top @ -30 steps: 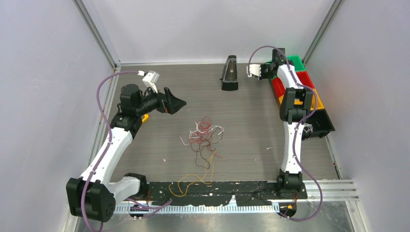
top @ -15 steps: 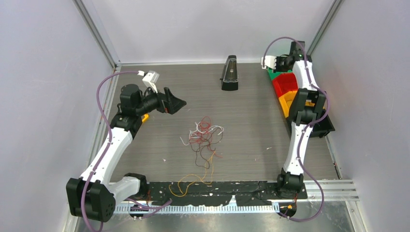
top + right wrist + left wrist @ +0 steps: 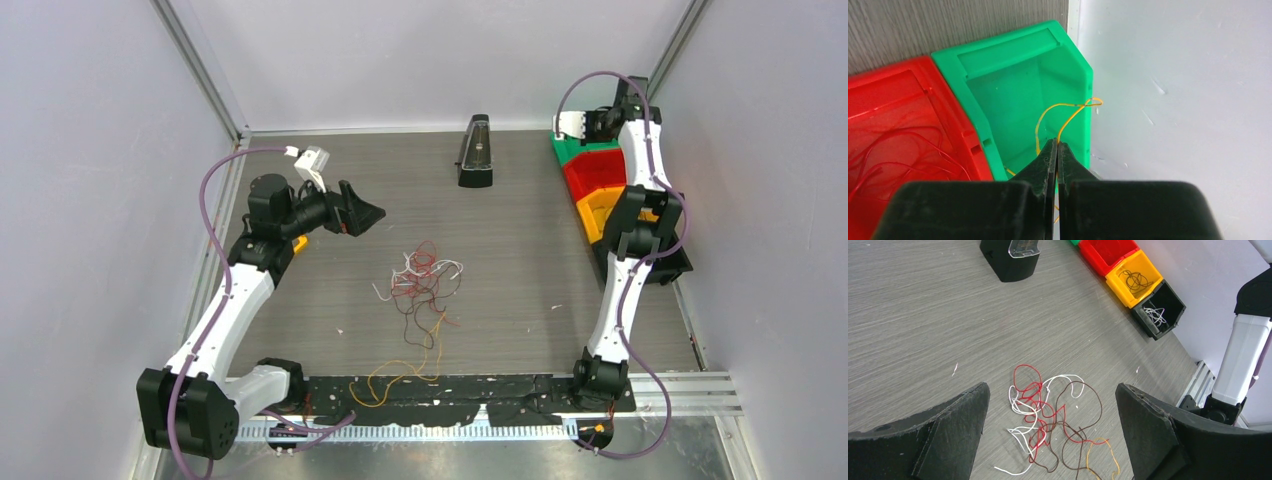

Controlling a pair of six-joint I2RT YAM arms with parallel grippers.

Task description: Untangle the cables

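Observation:
A loose tangle of cables (image 3: 425,280) in red, white and dark brown lies in the middle of the table, with an orange strand (image 3: 400,375) curling toward the near edge. My left gripper (image 3: 365,212) hangs open above and to the left of it; in the left wrist view the tangle (image 3: 1048,415) shows between the wide-apart fingers (image 3: 1050,387). My right gripper (image 3: 605,118) is at the far right corner over the green bin (image 3: 1013,85). It (image 3: 1057,142) is shut on a thin yellow cable (image 3: 1091,102) that loops over the bin's rim.
A row of bins lines the right side: green (image 3: 585,150), red (image 3: 592,175) holding red wires, yellow (image 3: 600,208) holding a dark wire, and black (image 3: 665,262) holding white wire. A black box with a clear lid (image 3: 475,150) stands at the back. The wall is close behind the green bin.
My right arm has swung right and back, from beside the bins to over the green bin in the corner. The left arm and the tangle have not moved.

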